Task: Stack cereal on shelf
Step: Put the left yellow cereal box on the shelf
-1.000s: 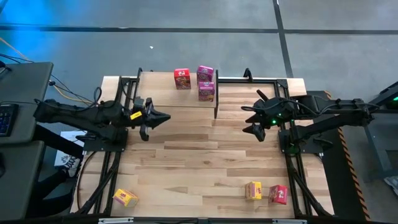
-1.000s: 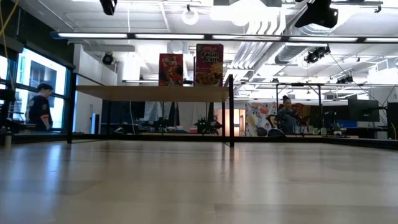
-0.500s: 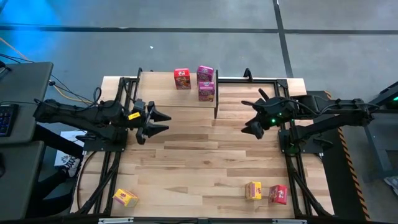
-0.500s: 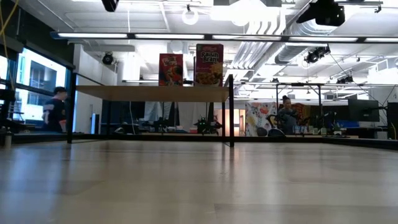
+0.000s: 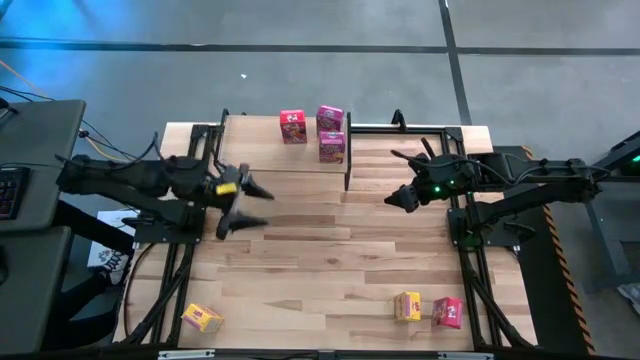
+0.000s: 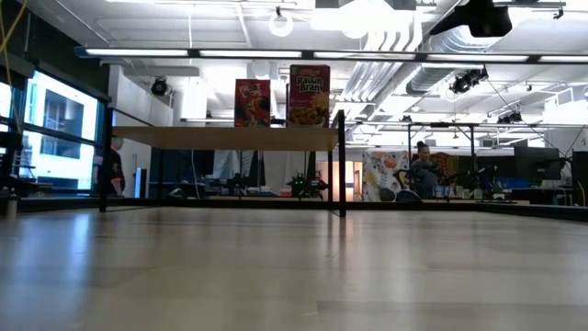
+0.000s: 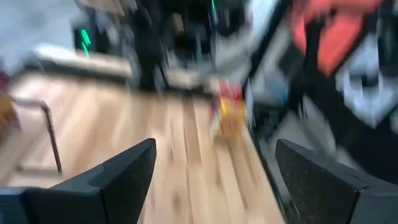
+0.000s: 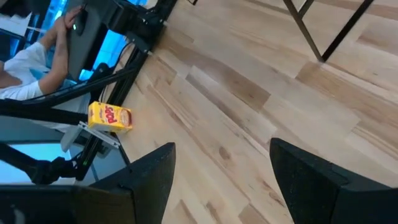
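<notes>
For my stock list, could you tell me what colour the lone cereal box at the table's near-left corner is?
Yellow, with a red printed front: the cereal box shows best in the right wrist view.

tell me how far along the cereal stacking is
Done: three pink cereal boxes stand on the shelf. In hand: nothing; the left gripper and right gripper hang open and empty above the table. Left: a yellow box near the front left corner, plus a yellow box and a pink box front right.

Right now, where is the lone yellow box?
In the high view the yellow box lies alone at the table's near left corner, far from the shelf.
</notes>
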Action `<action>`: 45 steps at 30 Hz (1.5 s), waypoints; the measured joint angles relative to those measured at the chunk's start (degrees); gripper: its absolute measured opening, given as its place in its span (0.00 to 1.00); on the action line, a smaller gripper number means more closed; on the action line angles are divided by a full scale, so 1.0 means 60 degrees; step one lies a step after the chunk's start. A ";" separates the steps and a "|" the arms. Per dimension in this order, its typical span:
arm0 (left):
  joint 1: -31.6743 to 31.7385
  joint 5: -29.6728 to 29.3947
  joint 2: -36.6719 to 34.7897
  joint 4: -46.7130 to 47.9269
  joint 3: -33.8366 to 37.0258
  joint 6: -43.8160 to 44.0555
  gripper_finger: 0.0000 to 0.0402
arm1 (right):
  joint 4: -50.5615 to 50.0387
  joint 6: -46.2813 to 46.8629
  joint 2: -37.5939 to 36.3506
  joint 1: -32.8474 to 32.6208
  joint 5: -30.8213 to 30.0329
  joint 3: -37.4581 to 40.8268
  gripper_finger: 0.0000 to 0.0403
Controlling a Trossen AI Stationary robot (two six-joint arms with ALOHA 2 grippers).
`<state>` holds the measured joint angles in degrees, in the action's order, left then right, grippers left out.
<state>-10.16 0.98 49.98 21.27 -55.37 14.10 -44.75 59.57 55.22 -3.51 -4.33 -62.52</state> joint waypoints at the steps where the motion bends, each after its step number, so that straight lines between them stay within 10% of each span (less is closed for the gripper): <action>1: -0.0245 0.0010 0.0242 0.0851 -0.0503 -0.0093 0.80 | 0.0000 -0.0003 0.0000 0.0000 -0.0026 0.0000 0.64; 8: -0.2747 -0.0011 0.1863 0.5002 -0.2362 0.0807 0.80 | 0.0000 -0.0238 0.0000 -0.0003 -0.0111 0.0000 0.64; 22: -0.7814 -0.1226 0.4380 0.5918 -0.2383 0.2841 0.80 | -0.0009 -0.1267 -0.0004 -0.0002 -0.0238 0.0000 0.64; 45: -0.9793 -0.1502 0.6274 0.6194 -0.2299 0.4125 0.80 | -0.0237 -0.2014 -0.0004 -0.0001 -0.0249 0.0000 0.64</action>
<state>-68.92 -8.03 87.62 58.43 -69.17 38.85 -46.18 47.48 55.20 -3.51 -5.82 -62.52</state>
